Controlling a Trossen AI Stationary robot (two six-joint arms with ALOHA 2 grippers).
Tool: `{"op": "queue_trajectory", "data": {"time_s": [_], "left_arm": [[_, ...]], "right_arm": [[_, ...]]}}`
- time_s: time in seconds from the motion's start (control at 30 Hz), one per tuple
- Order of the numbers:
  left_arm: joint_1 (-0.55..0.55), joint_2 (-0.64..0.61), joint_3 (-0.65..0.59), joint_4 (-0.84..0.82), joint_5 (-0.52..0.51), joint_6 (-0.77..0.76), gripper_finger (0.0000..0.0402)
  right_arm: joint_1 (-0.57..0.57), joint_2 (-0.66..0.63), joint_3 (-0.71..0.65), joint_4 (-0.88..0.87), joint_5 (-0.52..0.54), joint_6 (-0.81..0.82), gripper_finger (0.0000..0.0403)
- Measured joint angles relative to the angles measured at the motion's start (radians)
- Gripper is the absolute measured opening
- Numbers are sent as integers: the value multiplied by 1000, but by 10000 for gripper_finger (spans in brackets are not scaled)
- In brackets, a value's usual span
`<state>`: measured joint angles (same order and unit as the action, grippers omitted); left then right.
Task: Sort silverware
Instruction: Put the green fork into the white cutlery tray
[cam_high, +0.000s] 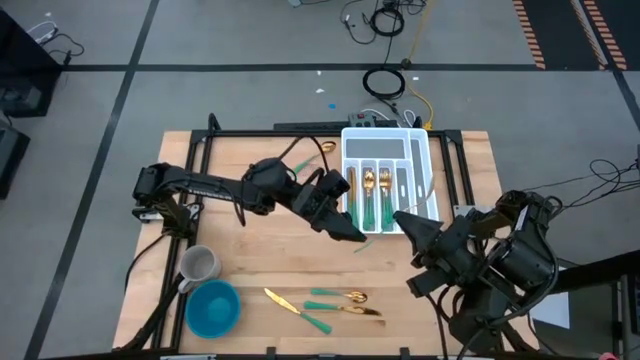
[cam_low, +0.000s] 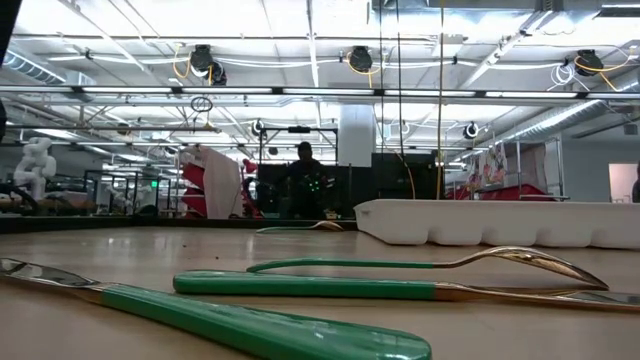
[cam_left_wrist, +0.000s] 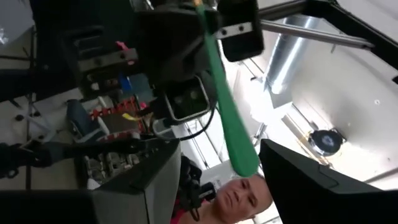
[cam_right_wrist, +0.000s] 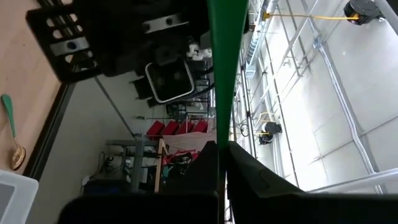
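Note:
Above the table's middle my right gripper (cam_high: 400, 218) (cam_right_wrist: 221, 146) is shut on one piece of silverware (cam_high: 366, 242) with a teal-green handle; its head end shows past the fingertips. My left gripper (cam_high: 352, 232) (cam_left_wrist: 221, 146) faces it, open, with a finger on either side of the handle's rounded free end (cam_left_wrist: 244, 160). I cannot tell whether that end touches a finger. Three more pieces (cam_high: 325, 300) (cam_low: 300, 285) lie flat on the table near its front edge. A spoon (cam_high: 312, 150) lies by the far edge. Several pieces lie in the white tray (cam_high: 420, 150). My right gripper pinches the teal-green handle (cam_right_wrist: 219, 127) between its two fingers, at the narrower stretch away from the rounded end. The handle runs across the fingers, slanting to the near left, toward my left gripper. The piece is lifted clear of the table. The head end sticks out past the fingertips, over the tray.
The white compartmented tray (cam_low: 500, 222) stands at the table's far right. A grey mug (cam_high: 200, 265) and a blue bowl (cam_high: 212, 308) stand at the near left. A person (cam_left_wrist: 239, 196) shows in the room in the left wrist view.

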<state>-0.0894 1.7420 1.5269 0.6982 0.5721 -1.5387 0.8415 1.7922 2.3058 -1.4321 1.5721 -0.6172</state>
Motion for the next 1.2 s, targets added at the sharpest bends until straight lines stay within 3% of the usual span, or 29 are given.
{"op": "queue_trajectory", "data": {"time_s": [0.7, 0.93, 1.2], "left_arm": [[-12, 18, 0, 31, 2, -1, 214], [-18, 18, 0, 33, 0, 3, 139], [-19, 23, -2, 36, 3, 24, 19]], "right_arm": [[-141, 52, 0, -1, -61, 32, 0], [-142, 52, 0, 27, -153, 30, 0], [-140, 63, 1, 78, -150, -39, 0]]}}
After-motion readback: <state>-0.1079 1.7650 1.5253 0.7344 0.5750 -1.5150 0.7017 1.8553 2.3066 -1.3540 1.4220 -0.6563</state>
